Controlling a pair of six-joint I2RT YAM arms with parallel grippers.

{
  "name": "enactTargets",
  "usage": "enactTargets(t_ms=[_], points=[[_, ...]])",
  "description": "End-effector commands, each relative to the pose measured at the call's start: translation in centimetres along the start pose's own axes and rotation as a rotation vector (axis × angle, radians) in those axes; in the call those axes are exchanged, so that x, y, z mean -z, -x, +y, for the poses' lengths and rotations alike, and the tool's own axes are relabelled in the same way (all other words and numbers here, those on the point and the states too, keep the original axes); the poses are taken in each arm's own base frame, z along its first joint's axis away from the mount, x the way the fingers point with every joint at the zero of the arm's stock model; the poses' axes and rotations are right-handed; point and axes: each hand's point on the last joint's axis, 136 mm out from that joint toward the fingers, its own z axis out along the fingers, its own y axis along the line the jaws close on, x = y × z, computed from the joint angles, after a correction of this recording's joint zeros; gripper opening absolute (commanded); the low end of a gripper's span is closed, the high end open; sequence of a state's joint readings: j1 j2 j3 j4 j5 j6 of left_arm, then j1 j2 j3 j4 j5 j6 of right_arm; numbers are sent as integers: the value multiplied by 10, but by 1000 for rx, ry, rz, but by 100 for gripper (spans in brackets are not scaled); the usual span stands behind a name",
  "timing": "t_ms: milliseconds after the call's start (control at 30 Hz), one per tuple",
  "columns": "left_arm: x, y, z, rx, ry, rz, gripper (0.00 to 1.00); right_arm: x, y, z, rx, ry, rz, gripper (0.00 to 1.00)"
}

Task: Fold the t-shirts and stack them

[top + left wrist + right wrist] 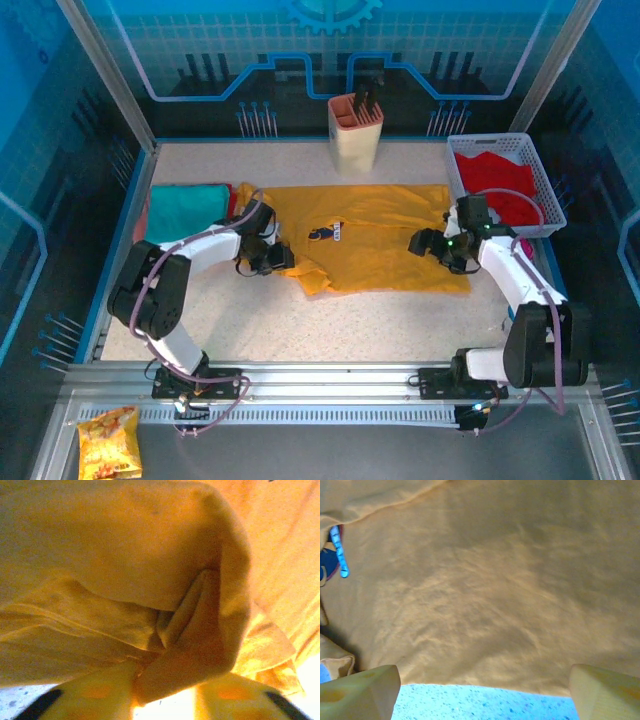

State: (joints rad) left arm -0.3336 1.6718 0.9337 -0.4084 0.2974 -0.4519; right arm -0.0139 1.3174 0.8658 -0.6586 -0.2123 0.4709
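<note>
- A small yellow-orange snack bag (pixel 108 445) lies nearest of all, off the desk (pixel 350 310), nearer than the mustard-yellow t-shirt (pixel 380 235) and to its left.
- The mustard-yellow t-shirt lies spread across the middle of the speckled desk, mostly flat. Its left part is bunched and turned over on itself.
- The left gripper (pixel 272 258) sits at the left edge of this t-shirt, low on the cloth.
- In the left wrist view, the left gripper (pixel 165 690) has a thick fold of the t-shirt (pixel 125 555) between its jaws, and they are closing on it.
- The right gripper (pixel 425 243) hovers over the right part of the t-shirt, near its right edge.
- In the right wrist view, the right gripper (pixel 484 682) has its jaws spread wide with nothing between them. The near hem of the t-shirt (pixel 495 595) lies just ahead of them, with bare desk (pixel 470 700) below.
- A small dark chest print (pixel 325 233) marks the middle of the t-shirt; it also shows at the left edge of the right wrist view (pixel 332 560).
- A teal t-shirt (pixel 185 208) lies folded just left of the mustard-yellow one.
- A red t-shirt (pixel 495 180) lies in a white basket (pixel 500 138), just beyond the mustard-yellow t-shirt's right end.
- A beige holder (pixel 355 140) with dark items in it stands upright just beyond the t-shirt's far edge.
</note>
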Motion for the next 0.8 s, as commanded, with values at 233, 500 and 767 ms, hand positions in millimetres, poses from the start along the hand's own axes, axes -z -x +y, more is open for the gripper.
enactTargets(t_ms=[233,500,767], points=[[46,-11,-4,66,41,-5,0,23,-35,-71,-254,-202,8,78],[87,-38,5,153,52,-27,0,10,-47,-101,-370,-238,24,73],[98,-72,10,231,8,-14,0,-10,-43,-122,-486,-233,-7,70]])
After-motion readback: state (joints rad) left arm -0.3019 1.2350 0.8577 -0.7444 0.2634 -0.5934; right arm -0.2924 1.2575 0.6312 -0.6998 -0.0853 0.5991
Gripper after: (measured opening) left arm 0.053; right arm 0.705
